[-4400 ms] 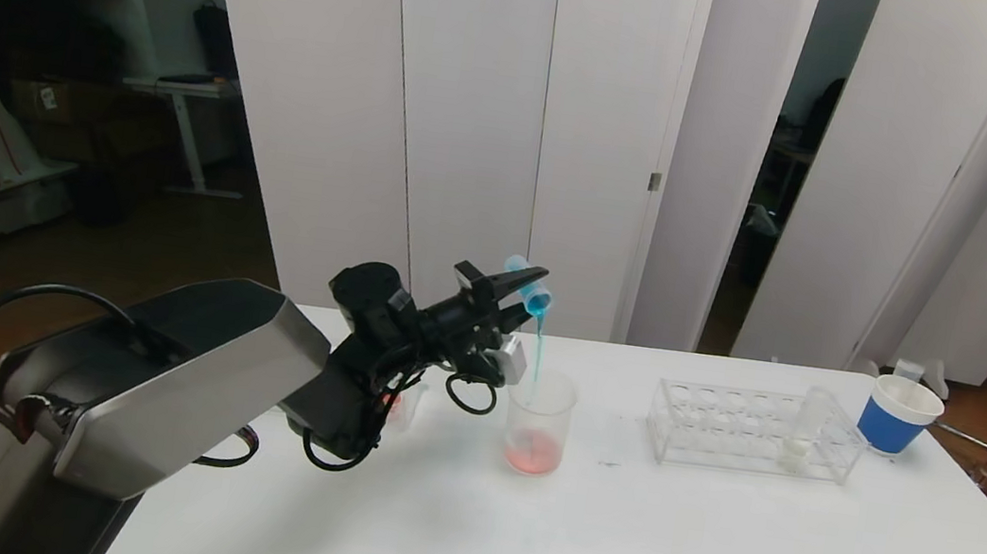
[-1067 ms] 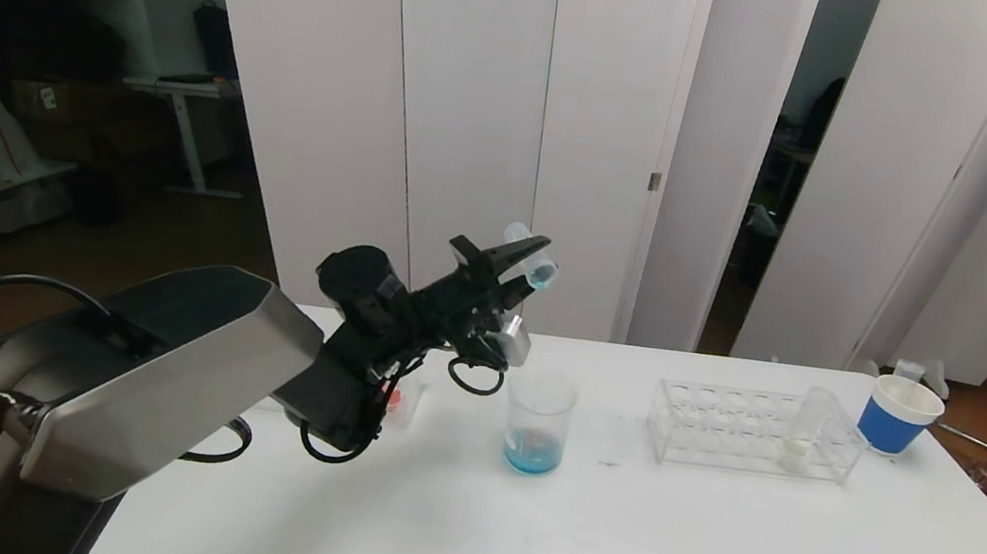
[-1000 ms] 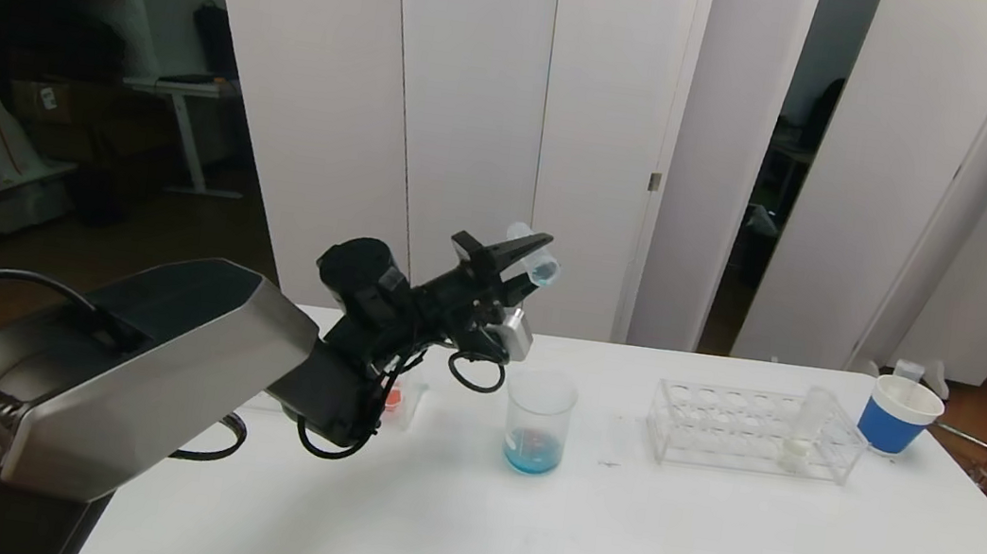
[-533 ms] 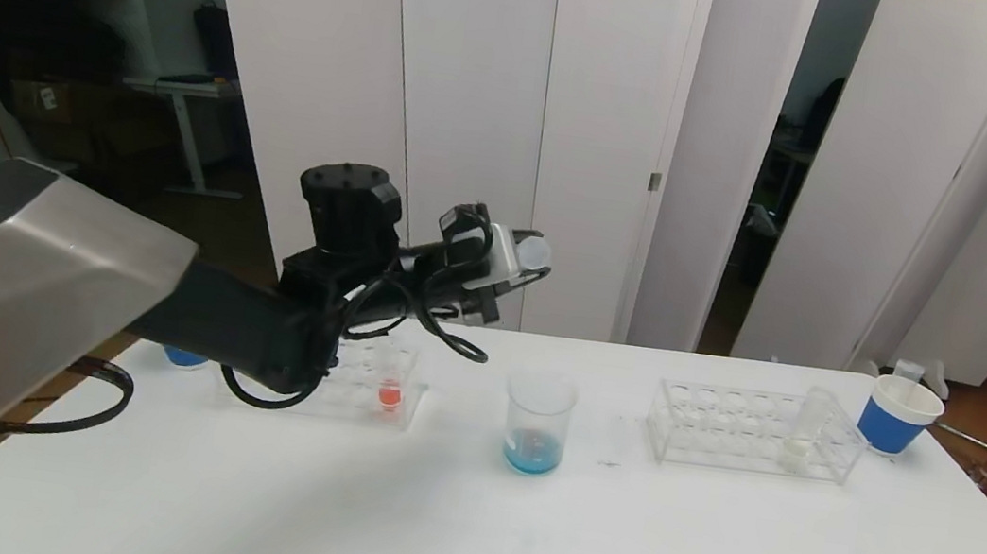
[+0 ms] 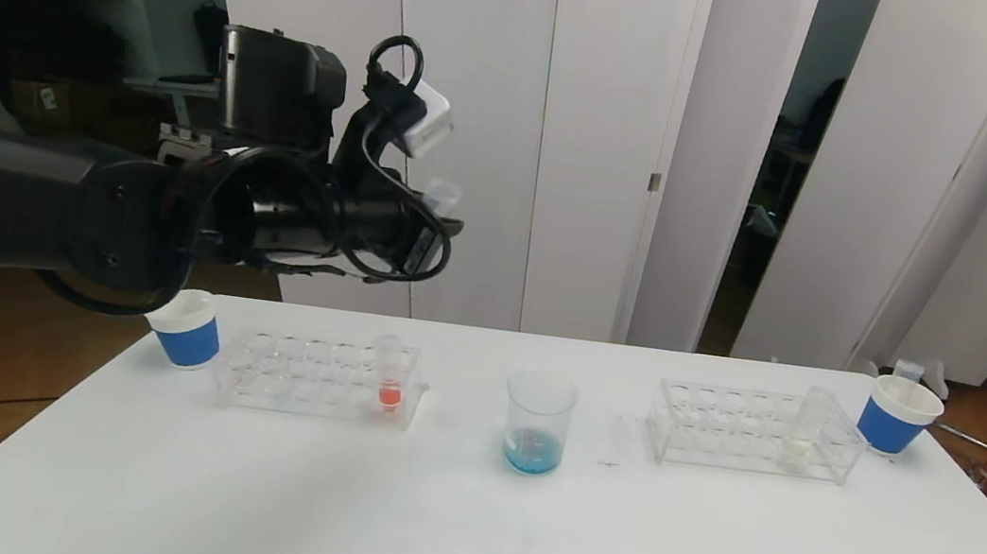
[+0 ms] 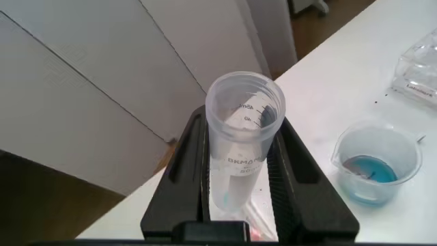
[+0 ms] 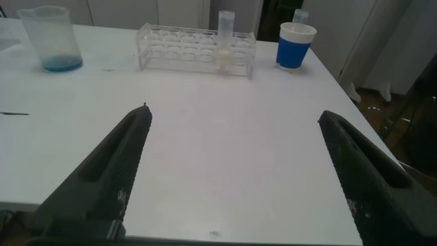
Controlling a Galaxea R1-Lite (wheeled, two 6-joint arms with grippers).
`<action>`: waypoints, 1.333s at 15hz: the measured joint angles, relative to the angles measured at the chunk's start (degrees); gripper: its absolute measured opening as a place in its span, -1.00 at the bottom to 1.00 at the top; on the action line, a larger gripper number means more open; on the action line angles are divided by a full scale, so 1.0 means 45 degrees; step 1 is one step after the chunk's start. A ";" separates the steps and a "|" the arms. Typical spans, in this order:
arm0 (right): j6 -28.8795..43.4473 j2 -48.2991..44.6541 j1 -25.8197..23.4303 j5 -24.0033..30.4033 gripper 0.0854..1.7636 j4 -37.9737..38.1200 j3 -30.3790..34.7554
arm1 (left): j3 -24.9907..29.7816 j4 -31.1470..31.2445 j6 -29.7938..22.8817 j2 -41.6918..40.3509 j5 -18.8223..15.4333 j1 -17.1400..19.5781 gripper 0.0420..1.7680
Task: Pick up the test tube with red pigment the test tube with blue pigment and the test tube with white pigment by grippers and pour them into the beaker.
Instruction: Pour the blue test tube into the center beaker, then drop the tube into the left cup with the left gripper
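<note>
The right hand (image 7: pixel 232 178) is low at the near edge of the bench (image 5: pixel 705 553), with its two fingers spread wide and nothing between them. It does not appear in the head view.

On the bench, at the middle, stands the beaker (image 5: pixel 538 421) with a little blue liquid at the bottom. To its left is a clear rack (image 5: pixel 318 376) that keeps one tube with red liquid (image 5: pixel 390 376) upright at its right end, and a blue cup (image 5: pixel 186 330) stands just beside the left end of that rack. To the right of the beaker is a second rack (image 5: pixel 754 432); the white tube (image 5: pixel 805 432) stands upright in it near the right end. Another blue cup (image 5: pixel 898 414) is near the far right corner.

The left arm is raised high above the left rack, stretched almost level toward the middle. The left hand (image 5: pixel 441 208) is closed on the blue tube (image 6: pixel 242 147). The tube's open mouth points up, and only a thin blue trace shows inside it.
</note>
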 joint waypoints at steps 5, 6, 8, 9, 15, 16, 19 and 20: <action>0.0005 0.0000 0.0000 0.0000 0.98 0.0005 0.0000 | -0.0233 0.2677 -0.6716 -0.1690 0.1051 0.0545 -0.39; 0.0005 0.0000 0.0000 -0.0003 0.98 0.0005 0.0000 | -0.0068 0.2809 -0.7379 -0.1980 0.1693 0.0810 -0.39; 0.0000 0.0000 0.0000 0.0005 0.98 0.0005 0.0000 | 0.0414 0.2668 -0.7569 -0.2400 0.3728 0.1373 -0.39; 0.0005 0.0000 0.0000 0.0000 0.98 0.0005 0.0000 | 0.0672 0.2541 -0.7463 -0.2536 0.4838 0.1631 -0.39; 0.0011 0.0000 0.0000 0.0000 0.98 0.0005 0.0000 | 0.1807 -0.0786 -0.6743 -0.2238 0.7249 0.4129 -0.39; 0.0005 0.0000 0.0000 0.0000 0.98 0.0005 0.0000 | 0.1788 -0.1287 -0.6588 -0.2040 0.7263 0.4687 -0.39; 0.0005 0.0000 0.0000 0.0005 0.98 0.0005 0.0000 | 0.1788 -0.4180 -0.6131 -0.1200 0.7249 0.5922 -0.39; 0.0011 0.0000 0.0000 0.0000 0.98 0.0005 0.0000 | 0.1918 -0.5283 -0.6049 -0.0834 0.7146 0.6204 -0.39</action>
